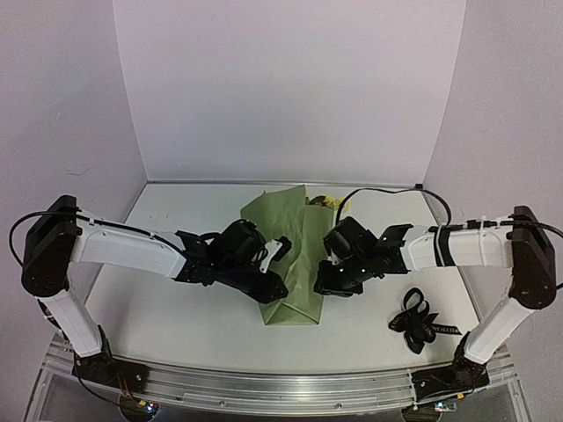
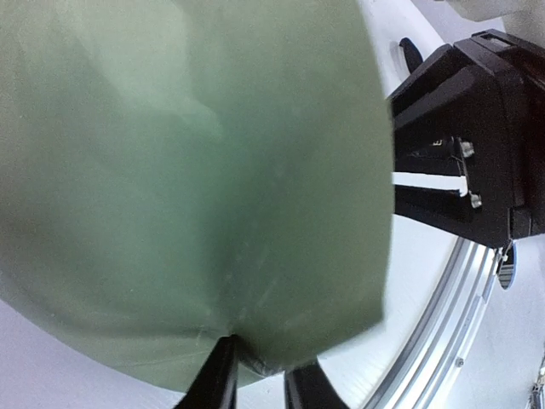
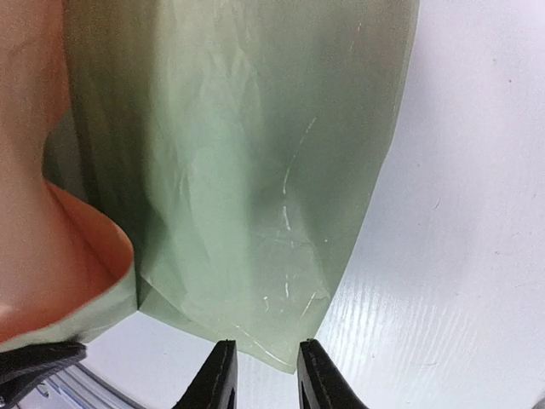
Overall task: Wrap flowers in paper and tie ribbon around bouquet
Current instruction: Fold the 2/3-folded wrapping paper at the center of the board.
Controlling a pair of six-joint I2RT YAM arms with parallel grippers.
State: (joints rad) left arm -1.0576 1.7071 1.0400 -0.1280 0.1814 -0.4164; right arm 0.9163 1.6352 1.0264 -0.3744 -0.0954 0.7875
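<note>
Only a sliver of flowers [image 1: 328, 203] beyond the folded paper [image 1: 304, 242]

The paper [image 1: 295, 264] lies mid-table [image 1: 176, 308], running from 6 to 12 o'clock. The flowers [image 1: 327, 203] poke out at its 1 o'clock end. The ribbon [image 1: 418, 323] lies apart at 4 o'clock. The left gripper [image 2: 264, 365] is at the paper's 9 o'clock edge and the right gripper [image 3: 266, 348] at its 3 o'clock edge.
</note>
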